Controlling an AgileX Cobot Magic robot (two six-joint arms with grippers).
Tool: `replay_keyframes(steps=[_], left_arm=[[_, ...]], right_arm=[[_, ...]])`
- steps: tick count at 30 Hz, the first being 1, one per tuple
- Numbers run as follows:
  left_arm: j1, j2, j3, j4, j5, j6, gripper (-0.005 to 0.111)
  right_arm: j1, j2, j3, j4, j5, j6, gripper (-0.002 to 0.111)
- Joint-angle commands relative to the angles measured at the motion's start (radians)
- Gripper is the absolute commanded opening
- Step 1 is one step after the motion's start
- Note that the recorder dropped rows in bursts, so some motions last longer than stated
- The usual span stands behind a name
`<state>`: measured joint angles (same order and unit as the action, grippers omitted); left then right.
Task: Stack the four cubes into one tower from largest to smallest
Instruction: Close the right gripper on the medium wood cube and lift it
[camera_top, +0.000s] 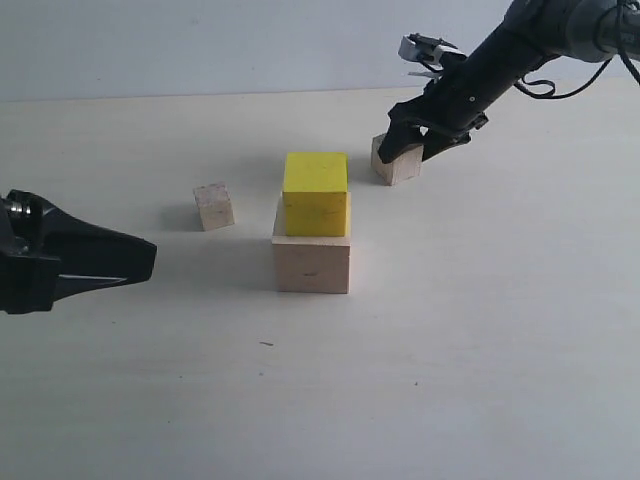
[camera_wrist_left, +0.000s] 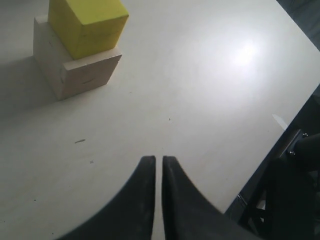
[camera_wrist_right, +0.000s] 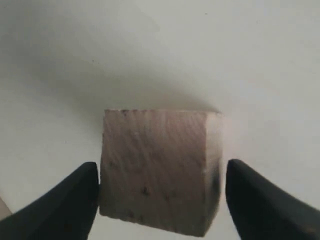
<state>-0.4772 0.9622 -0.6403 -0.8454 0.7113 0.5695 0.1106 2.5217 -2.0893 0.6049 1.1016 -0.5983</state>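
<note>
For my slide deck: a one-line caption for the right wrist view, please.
Right gripper, jaws open, straddles a small pale wood cube on the white table.

Bright, soft light: the bright yellow cube (camera_top: 315, 192) and the large pale wooden cube (camera_top: 312, 265) beneath it cast a faint shadow leftward in the exterior view. Glare whitens a patch of the white table (camera_wrist_left: 210, 115) in the left wrist view. The small speckled wooden cube (camera_wrist_right: 160, 170) close to the right wrist camera is slightly blurred.

The exterior camera looks down across the counter (camera_top: 480, 380). The left wrist camera shares the yellow cube (camera_wrist_left: 87, 25); the right sits close over a small cube (camera_wrist_right: 160, 170).
</note>
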Motion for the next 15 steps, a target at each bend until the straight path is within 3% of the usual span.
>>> replay_keyframes(steps=[1, 15], left_arm=[[0.002, -0.008, 0.002, 0.005, -0.003, -0.003, 0.008], [0.002, -0.008, 0.002, 0.036, -0.003, -0.003, 0.008]], right_arm=[[-0.002, 0.004, -0.001, 0.008, 0.0, -0.009, 0.079], [-0.002, -0.032, -0.003, 0.006, 0.0, -0.009, 0.078]])
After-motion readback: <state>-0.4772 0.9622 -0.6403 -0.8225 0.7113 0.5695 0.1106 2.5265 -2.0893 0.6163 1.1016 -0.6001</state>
